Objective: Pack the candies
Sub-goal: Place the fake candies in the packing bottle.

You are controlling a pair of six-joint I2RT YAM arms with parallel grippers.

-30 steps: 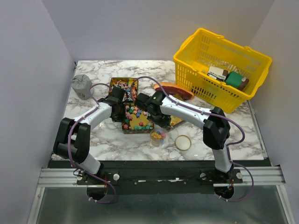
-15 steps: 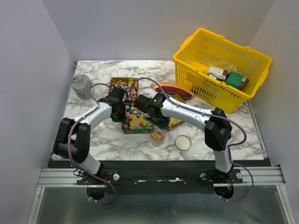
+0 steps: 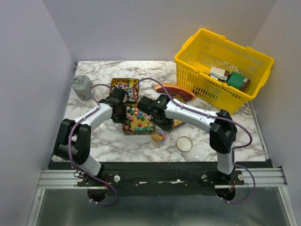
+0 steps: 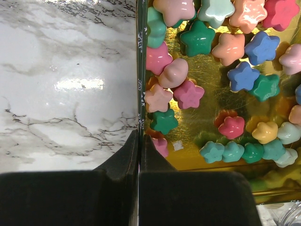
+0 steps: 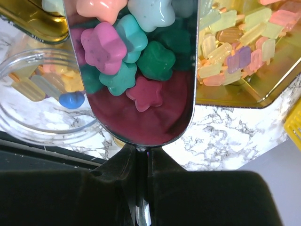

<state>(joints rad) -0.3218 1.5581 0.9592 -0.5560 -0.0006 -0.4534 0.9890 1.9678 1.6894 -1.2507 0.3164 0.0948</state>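
left gripper (image 4: 139,141) pinches tin (image 4: 140,84) rim, right gripper (image 5: 142,153) clamps scoop (image 5: 141,123) of candies (image 5: 104,47).

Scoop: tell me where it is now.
In the right wrist view the scoop, loaded with star candies, is clamped in the right gripper, between the clear jar on its left and a gold tin on its right.

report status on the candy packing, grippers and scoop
Status: left gripper shut on the tin wall. Right gripper shut on the scoop handle, scoop loaded with star candies. Open jar beside it, a few candies in; nothing blocking.
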